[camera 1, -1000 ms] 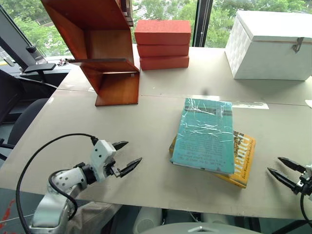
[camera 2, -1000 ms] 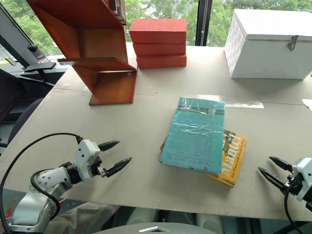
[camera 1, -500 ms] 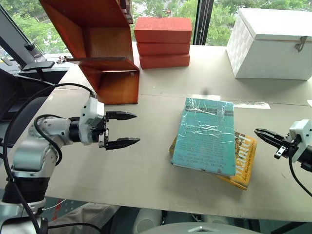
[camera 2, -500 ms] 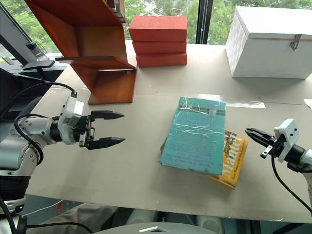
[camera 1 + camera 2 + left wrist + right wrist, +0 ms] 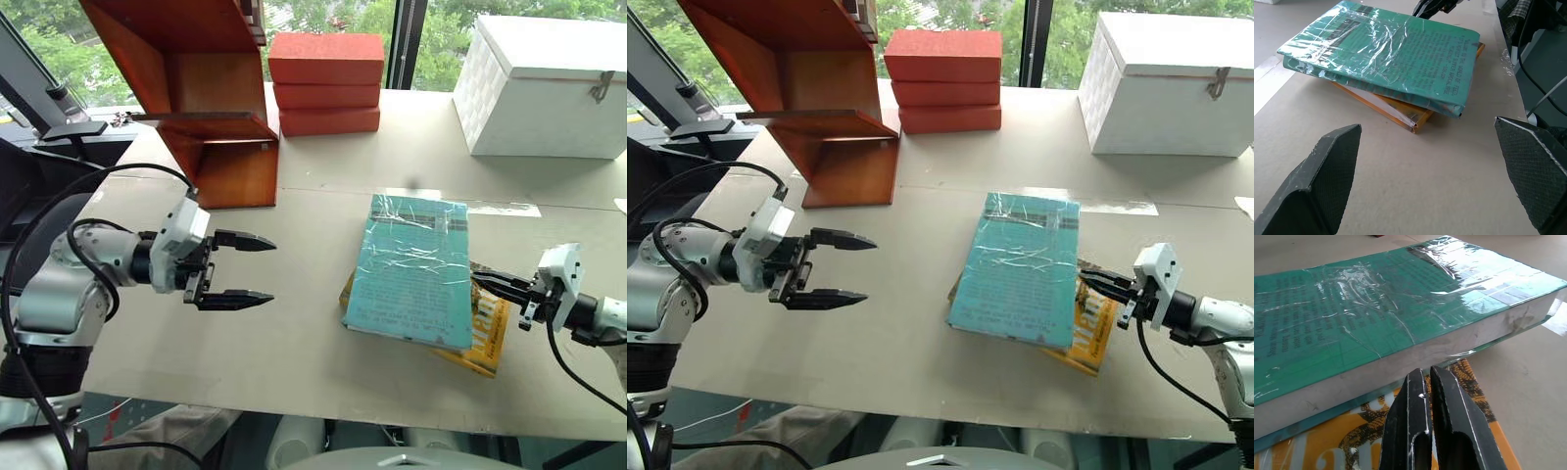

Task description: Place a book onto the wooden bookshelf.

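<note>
I see the pale table spread across my view, with the wooden bookshelf standing at its far left. A white chest sits at the far right, and 3 stacked orange-red boxes stand between them, just beside the shelf. The book, teal in crinkled plastic wrap, lies flat right of centre on top of a yellow-orange book, well apart from the shelf. My left gripper hovers over the table left of the 2 books, its fingers spread wide with nothing between them. My right gripper has its fingers pressed together on nothing, tips at the book's right edge, over the yellow cover.
</note>
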Available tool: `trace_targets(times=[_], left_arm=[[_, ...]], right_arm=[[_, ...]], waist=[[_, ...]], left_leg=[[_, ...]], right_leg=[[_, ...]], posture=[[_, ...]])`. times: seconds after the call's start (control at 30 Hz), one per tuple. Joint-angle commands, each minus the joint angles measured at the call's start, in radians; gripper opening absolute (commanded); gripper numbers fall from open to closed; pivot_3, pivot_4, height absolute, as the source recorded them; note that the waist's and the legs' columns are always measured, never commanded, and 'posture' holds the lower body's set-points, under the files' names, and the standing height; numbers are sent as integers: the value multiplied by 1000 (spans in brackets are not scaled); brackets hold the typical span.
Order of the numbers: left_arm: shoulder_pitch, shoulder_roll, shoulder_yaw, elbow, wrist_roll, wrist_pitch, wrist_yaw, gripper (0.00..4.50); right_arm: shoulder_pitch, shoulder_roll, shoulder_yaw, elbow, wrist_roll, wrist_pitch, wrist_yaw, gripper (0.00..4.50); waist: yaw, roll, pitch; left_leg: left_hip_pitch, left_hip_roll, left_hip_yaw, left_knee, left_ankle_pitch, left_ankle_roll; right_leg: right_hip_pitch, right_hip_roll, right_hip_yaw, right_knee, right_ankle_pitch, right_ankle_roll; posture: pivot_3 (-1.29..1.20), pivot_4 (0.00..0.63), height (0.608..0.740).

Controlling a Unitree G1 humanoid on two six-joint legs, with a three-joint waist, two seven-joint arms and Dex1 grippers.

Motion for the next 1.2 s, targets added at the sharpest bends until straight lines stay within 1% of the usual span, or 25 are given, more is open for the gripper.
trace_targets(times=[0.03, 0.23, 0.37, 0.5, 0.6, 0.63, 0.67, 0.77, 0.87, 0.9, 0.93, 1.0, 1.1, 1.2], left_arm=[[0, 13, 21, -8, 7, -23, -4, 4500], [6, 10, 29, -8, 11, -28, 0, 4500], [11, 13, 34, -9, 13, -32, 2, 4500], [23, 1, 40, -15, 15, -18, 43, 4500], [26, -36, 20, -21, 21, 61, 159, 4500], [22, -55, 7, -20, 17, 109, 207, 4500], [17, -73, -4, -20, 14, 147, 243, 4500], [-1, -131, -41, -23, -4, 245, 315, 4500], [-36, -181, -97, 4, 32, 322, 398, 4500], [-57, -212, -105, 36, 2, 375, 406, 4500], [-79, -238, -109, 69, -33, 431, 408, 4500], [-126, -278, -112, 142, -75, 526, 405, 4500], [-190, -302, -142, 246, -79, 621, 382, 4500], [-270, -327, -198, 371, -69, 723, 352, 4500]], right_arm=[[-35, 22, 56, -29, -10, -14, 22, 19], [-153, 81, 147, 38, -64, -43, 23, 19], [-196, 98, 182, 77, -90, -64, 39, 19], [-204, 84, 166, 111, -104, -82, 45, 19], [-179, 41, 119, 115, -88, -76, 67, 19], [-167, 25, 94, 104, -65, -57, 72, 555], [-156, 11, 72, 92, -46, -42, 75, 794], [-102, -26, -5, 25, 24, -9, 93, 2361], [-20, -66, -95, -54, 103, 21, 134, 3714], [15, -80, -139, -95, 142, 44, 143, 4210], [45, -91, -177, -132, 174, 64, 149, 4210], [90, -106, -235, -204, 229, 102, 144, 4210], [135, -118, -293, -278, 279, 141, 131, 4210], [162, -121, -336, -325, 309, 167, 111, 4210]], waist=[[-1, -1, 1], [-2, -2, 2], [-1, -3, 2], [1, -3, 2], [2, -3, 3], [2, -3, 3], [3, -3, 3], [2, -4, 3], [2, -5, 3], [2, -5, 4], [-1, -7, 5], [2, -7, 5], [1, -8, 5], [-1, -10, 5]], left_leg=[[0, 0, 0, 0, 0, 0], [0, 0, 0, 1, 1, -1], [0, 0, 0, 1, 2, -3], [-1, 0, 0, 1, 2, -3], [-1, 0, 0, 1, 2, -3], [-1, 0, 0, 2, 2, -3], [-1, 0, 0, 2, 2, -3], [-1, 0, -1, 3, 1, -2], [0, 0, -1, 3, 1, -2], [0, 0, -1, 3, 1, -2], [0, 0, -2, 3, 0, 0], [1, 0, -1, 4, 0, 0], [2, -1, -2, 5, 0, 1], [2, 0, -2, 6, 0, 1]], right_leg=[[0, 0, 0, 0, 0, 0], [0, 1, 1, 1, 0, 0], [0, 1, 1, 2, 0, 0], [0, 1, 0, 1, 0, 0], [0, 1, 0, 2, 0, 0], [0, 0, 0, 2, 0, 0], [0, 0, 0, 2, 0, 0], [0, 0, 0, 3, 1, 1], [0, 0, 0, 4, 1, 1], [0, 0, 0, 5, 1, 1], [0, -1, 1, 5, 1, 1], [0, 0, 1, 9, 1, 1], [0, 0, 0, 11, 0, 1], [0, 1, 1, 11, 0, 1]], posture=[[0, 150, 740], [0, 150, 740], [0, 150, 740], [0, 150, 740], [0, 150, 740], [0, 150, 740], [0, 150, 740], [0, 150, 740], [0, 150, 740], [0, 150, 740], [0, 150, 740], [0, 150, 740], [0, 150, 740], [0, 150, 740]])
